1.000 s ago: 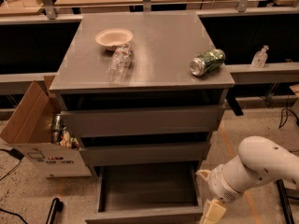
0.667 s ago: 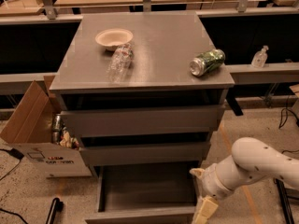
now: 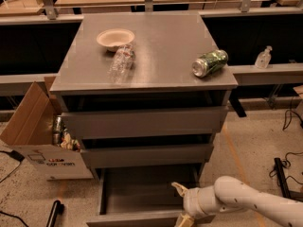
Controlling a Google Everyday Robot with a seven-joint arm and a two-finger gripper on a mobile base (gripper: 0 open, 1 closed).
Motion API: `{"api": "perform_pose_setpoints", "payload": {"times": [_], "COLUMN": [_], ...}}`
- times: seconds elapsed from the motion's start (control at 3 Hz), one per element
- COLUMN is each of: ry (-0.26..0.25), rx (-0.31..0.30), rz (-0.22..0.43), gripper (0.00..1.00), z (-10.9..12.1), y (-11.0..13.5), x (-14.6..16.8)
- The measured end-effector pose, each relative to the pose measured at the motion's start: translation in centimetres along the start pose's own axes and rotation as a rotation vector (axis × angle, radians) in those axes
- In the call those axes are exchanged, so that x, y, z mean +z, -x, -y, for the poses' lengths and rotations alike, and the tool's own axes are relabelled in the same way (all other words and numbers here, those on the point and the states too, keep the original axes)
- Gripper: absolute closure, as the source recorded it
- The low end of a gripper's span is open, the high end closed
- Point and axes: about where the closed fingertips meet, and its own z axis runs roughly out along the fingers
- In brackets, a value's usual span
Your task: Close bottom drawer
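The white arm [image 3: 251, 205] reaches in low from the right, forearm almost level, wrist by the front right of the bottom drawer [image 3: 142, 193], which stands pulled out beneath the cabinet [image 3: 156, 65]. The gripper [image 3: 181, 205] is released, fingers spread: one above the drawer's interior, the other at its front edge

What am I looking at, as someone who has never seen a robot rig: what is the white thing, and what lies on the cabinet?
One camera looks down at a grey cabinet. The white thing is a robot's arm. Its end effector, the grasping part, sits at the front right of the bottom drawer, which stands open. Nothing shows in its grasp. On top lie a paper bowl, a clear plastic bottle and a green can, both on their sides.
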Motion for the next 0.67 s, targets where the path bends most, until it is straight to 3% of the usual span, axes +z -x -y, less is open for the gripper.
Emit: {"api": "perform_pose_setpoints", "payload": {"times": [0.33, 0.67], "ry": [0.025, 0.018], "rx": [0.032, 0.005], "rz": [0.019, 0.004], "gripper": [0.0, 0.0], "z": [-1.3, 0.5], "y": [-0.7, -2.3], "x": [1.8, 3.0]}}
